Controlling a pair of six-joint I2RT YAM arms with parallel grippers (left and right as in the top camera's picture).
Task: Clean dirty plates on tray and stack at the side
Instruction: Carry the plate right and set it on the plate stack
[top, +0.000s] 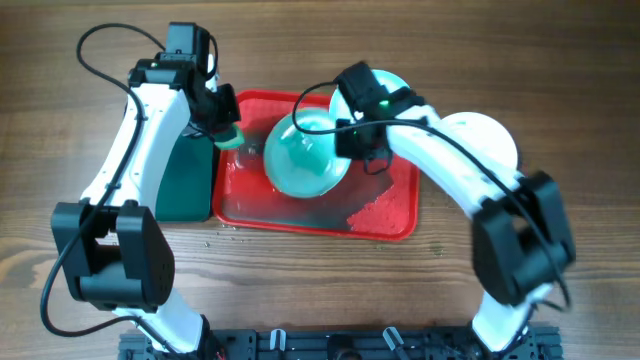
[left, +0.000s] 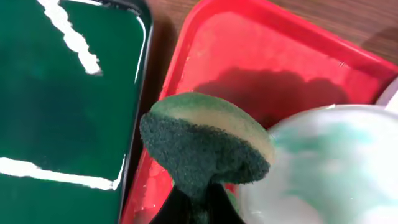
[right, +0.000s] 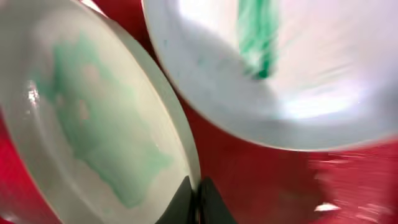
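A pale turquoise plate (top: 303, 158) with a teal-green smear stands tilted over the red tray (top: 385, 215). My right gripper (top: 352, 138) is shut on its rim; in the right wrist view the jaws (right: 198, 186) pinch the edge of this smeared plate (right: 93, 137). A second smeared plate (right: 267, 68) lies behind it on the tray, partly hidden overhead (top: 396, 84). A white plate (top: 482, 138) rests on the table right of the tray. My left gripper (top: 226, 130) is shut on a green sponge (left: 205, 146), just left of the tilted plate (left: 323, 168).
A dark green tray (top: 185, 175) lies against the red tray's left side, under my left arm. Wet patches and red speckles mark the red tray's front right. Bare wooden table surrounds both trays.
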